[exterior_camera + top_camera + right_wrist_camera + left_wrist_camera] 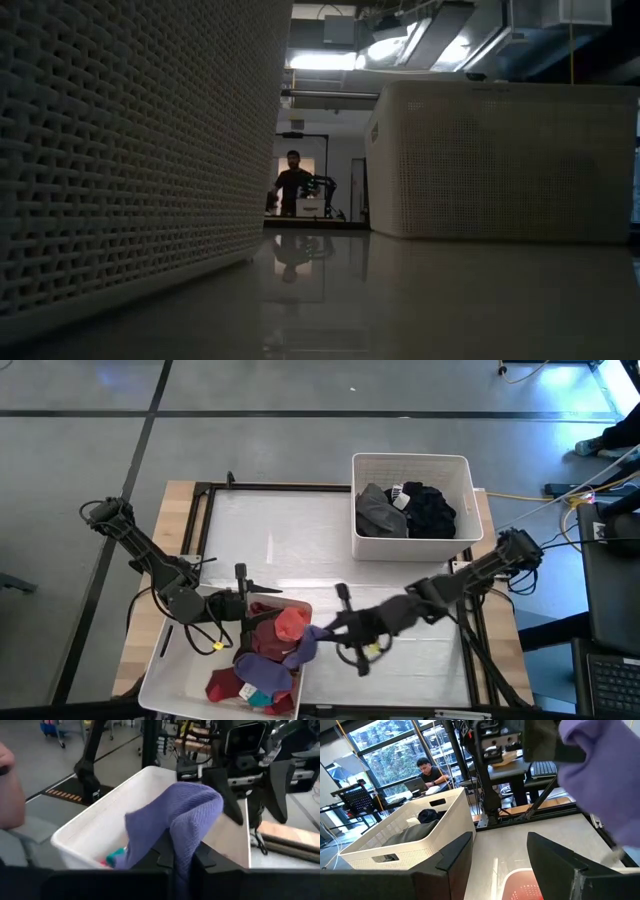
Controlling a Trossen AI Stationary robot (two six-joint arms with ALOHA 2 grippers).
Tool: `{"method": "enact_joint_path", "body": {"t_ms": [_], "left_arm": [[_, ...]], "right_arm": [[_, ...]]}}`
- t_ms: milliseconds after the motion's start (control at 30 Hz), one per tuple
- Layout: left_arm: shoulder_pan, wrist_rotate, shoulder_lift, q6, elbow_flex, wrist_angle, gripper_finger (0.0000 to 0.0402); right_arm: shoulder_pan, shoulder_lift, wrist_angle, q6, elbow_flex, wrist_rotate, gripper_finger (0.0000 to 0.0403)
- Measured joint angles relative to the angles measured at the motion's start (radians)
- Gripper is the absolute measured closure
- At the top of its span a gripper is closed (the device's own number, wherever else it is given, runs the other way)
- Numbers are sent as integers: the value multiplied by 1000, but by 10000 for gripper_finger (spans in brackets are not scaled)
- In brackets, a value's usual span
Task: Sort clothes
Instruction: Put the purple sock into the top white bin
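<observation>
Right gripper [322, 632] is clamped tight on a purple garment [303, 645], lifted at the near bin's [165, 665] 3 o'clock rim. The far bin [410, 460] with dark clothes [432, 508] lies toward 1 o'clock. Left gripper [243, 592] hangs partly open, empty, over the colourful pile [262, 665].

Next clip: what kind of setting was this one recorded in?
Most likely a robotics lab or workshop in an office-style building. The table stands on a bare concrete floor, a person works at a laptop by tall windows, and cables and equipment racks surround the rig.
</observation>
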Motion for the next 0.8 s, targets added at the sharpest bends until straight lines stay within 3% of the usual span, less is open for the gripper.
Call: {"method": "enact_joint_path", "body": {"t_ms": [200,400,800], "left_arm": [[0,0,0,8,0,0,222],[0,0,0,8,0,-3,222],[0,0,0,8,0,-4,222]], "right_arm": [[-64,84,229,-60,0,-136,386],[-96,157,394,-101,-1,-164,386],[-105,297,407,-94,-1,-149,386]]}}
